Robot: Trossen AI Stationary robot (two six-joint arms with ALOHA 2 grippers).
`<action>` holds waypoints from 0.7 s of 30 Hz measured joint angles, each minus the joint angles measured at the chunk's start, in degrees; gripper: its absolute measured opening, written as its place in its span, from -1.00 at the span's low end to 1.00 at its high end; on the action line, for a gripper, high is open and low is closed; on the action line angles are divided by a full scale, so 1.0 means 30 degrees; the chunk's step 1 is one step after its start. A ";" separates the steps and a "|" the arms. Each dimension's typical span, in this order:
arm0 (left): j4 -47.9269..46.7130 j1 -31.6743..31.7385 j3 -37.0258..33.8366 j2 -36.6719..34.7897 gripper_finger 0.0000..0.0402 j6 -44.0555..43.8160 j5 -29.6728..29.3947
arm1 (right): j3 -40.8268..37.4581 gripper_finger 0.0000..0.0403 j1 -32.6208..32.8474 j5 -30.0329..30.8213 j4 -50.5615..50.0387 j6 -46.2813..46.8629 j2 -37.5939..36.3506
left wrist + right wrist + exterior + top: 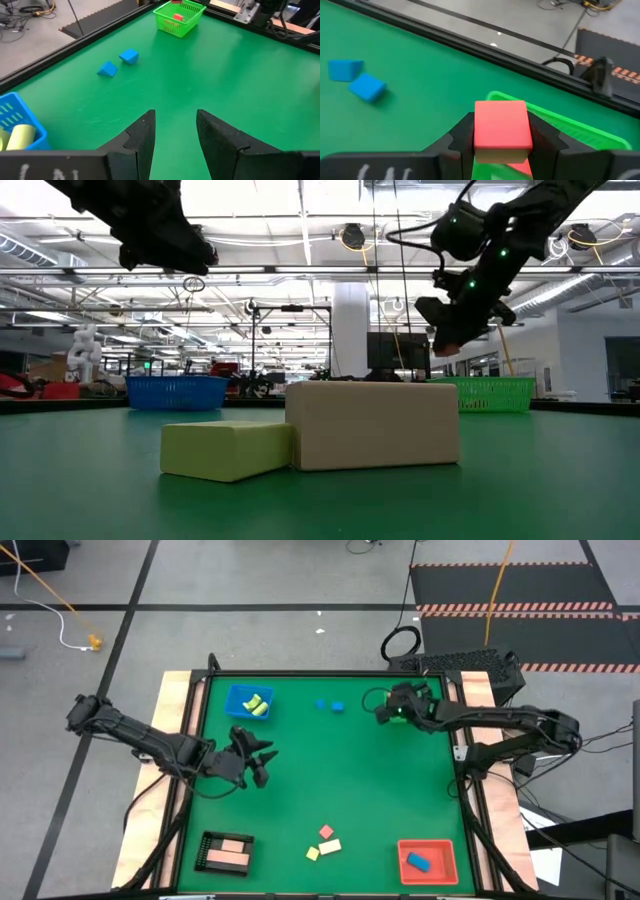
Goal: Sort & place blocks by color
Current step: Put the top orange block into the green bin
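Observation:
My right gripper (pixel 501 150) is shut on a red block (pixel 501 127) above the green tray (pixel 570 131) near the table's far right; the low view shows it (pixel 450 340) well above the tray (pixel 490 393). Another red block (pixel 176 17) lies in that tray. My left gripper (pixel 175 135) is open above bare table, left of centre (pixel 262 762). Two blue blocks (pixel 330 706) lie near the far edge. Yellow-green blocks (pixel 256 705) sit in the blue tray (pixel 236 695). A red (pixel 326 832), a cream (pixel 330 846) and a yellow-green block (pixel 313 854) lie near the near edge. My right gripper pinches the red block between its two fingers, one on each opposite side face (pixel 479 132). The fingers come from above, at a steep slant. The block is lifted clear, above the green tray's rim (pixel 540 114).
A black tray (pixel 208 852) with pale pink blocks (pixel 232 852) stands at the near left. A red tray (pixel 428 846) with a blue block (pixel 418 861) stands at the near right. A raised black rim (pixel 470 22) runs round the table. The middle of the table is bare.

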 joint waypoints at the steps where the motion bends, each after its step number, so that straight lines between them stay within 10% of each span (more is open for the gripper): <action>1: -0.0004 0.0047 0.0000 0.0000 -0.28 0.0000 0.0000 | 0.0000 -0.43 -0.0232 -0.0013 -0.0107 0.0007 -0.0013; 21: -0.0015 0.0084 0.0000 0.0002 -0.28 -0.0329 0.0044 | 0.0000 -0.32 -0.1328 -0.1136 -0.2697 0.1005 -0.0006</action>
